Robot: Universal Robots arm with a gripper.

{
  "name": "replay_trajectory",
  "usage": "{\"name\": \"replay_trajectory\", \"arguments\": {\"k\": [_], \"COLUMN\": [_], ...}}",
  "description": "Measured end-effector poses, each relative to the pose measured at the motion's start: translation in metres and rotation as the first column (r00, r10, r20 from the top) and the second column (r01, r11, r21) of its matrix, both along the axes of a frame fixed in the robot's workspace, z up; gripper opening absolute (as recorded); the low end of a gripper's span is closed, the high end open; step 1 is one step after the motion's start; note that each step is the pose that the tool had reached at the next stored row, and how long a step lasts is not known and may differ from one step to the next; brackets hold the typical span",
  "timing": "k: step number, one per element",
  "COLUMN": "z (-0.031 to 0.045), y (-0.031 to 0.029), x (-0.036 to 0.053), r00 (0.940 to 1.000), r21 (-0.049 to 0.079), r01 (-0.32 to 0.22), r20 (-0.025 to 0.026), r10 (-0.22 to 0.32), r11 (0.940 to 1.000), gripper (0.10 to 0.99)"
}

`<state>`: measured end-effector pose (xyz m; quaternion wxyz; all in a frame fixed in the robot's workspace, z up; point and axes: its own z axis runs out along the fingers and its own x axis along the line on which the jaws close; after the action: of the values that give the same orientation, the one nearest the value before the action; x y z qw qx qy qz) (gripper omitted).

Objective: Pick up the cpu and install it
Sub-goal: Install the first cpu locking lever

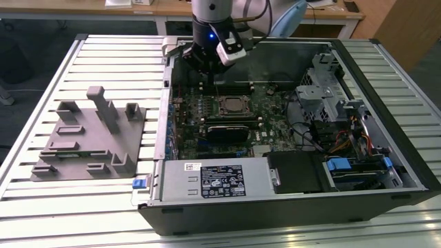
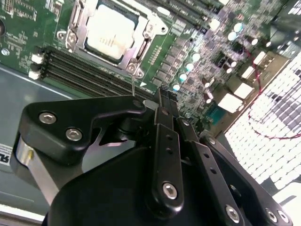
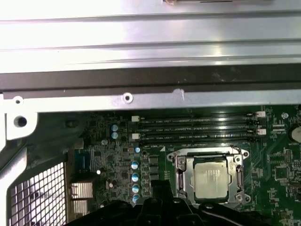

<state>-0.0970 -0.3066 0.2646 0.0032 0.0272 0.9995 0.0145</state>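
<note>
- Gripper (image 1: 206, 77) hangs over the motherboard's (image 1: 206, 111) far edge; its fingers are closed.
- Cpu (image 3: 212, 180) sits in its socket frame (image 3: 178, 175), partly cut off by the black linkage in the second wrist view.

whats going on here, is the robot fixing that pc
A single robot arm is working inside an open computer case that lies on a slatted table. Its gripper hangs above the motherboard, near the memory slots. The cpu already sits in its socket frame, its silvery top showing in both wrist views. Nothing is seen in the gripper. A grey plastic block with upright posts sits beside the case.
</note>
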Motion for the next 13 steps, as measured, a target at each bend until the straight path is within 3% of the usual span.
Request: {"name": "replay_trajectory", "arguments": {"k": [4, 13], "z": [-0.0016, -0.0033], "y": [0.0060, 0.0132], "x": [0.0000, 0.0000], "r00": [1.0000, 1.0000], "r21": [0.000, 0.000], "r01": [0.000, -0.001], "r20": [0.0000, 0.0000], "r10": [0.000, 0.001], "r11": [1.0000, 1.0000], "gripper": [0.106, 0.106]}}
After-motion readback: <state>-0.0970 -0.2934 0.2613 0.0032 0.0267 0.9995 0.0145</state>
